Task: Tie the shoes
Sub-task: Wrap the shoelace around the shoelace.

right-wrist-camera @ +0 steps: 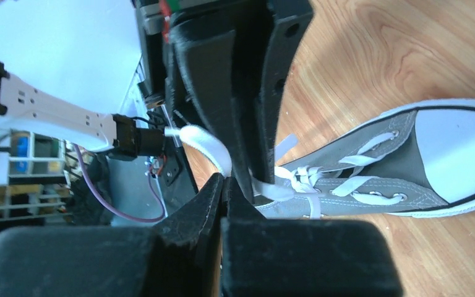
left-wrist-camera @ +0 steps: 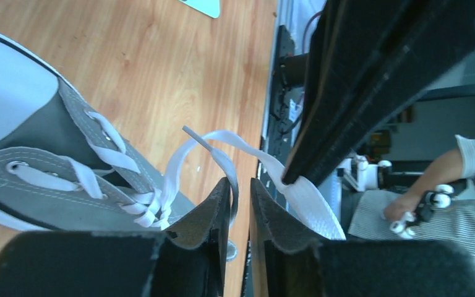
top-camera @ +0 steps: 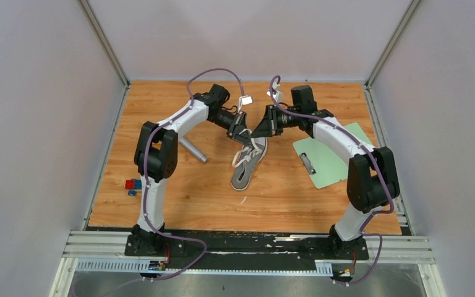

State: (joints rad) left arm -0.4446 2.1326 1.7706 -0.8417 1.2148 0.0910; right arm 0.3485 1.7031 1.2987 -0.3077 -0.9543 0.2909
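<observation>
The grey sneaker (top-camera: 247, 170) with a white toe cap stands on its sole mid-table, also seen in the left wrist view (left-wrist-camera: 37, 142) and the right wrist view (right-wrist-camera: 408, 161). Both grippers meet just above its lace area. My right gripper (right-wrist-camera: 226, 180) is shut on a white lace (right-wrist-camera: 207, 142), holding it up off the shoe. My left gripper (left-wrist-camera: 240, 185) stands slightly open, tip to tip with the right one. A thin lace strand (left-wrist-camera: 232, 167) hangs loose in its narrow gap. The flat lace end (left-wrist-camera: 306, 201) lies over its right finger.
A green clipboard (top-camera: 331, 162) lies right of the shoe under the right arm. A grey metal rod (top-camera: 193, 150) lies left of the shoe. Small red and blue blocks (top-camera: 132, 185) sit near the left edge. Walls enclose the wooden table (top-camera: 284, 204).
</observation>
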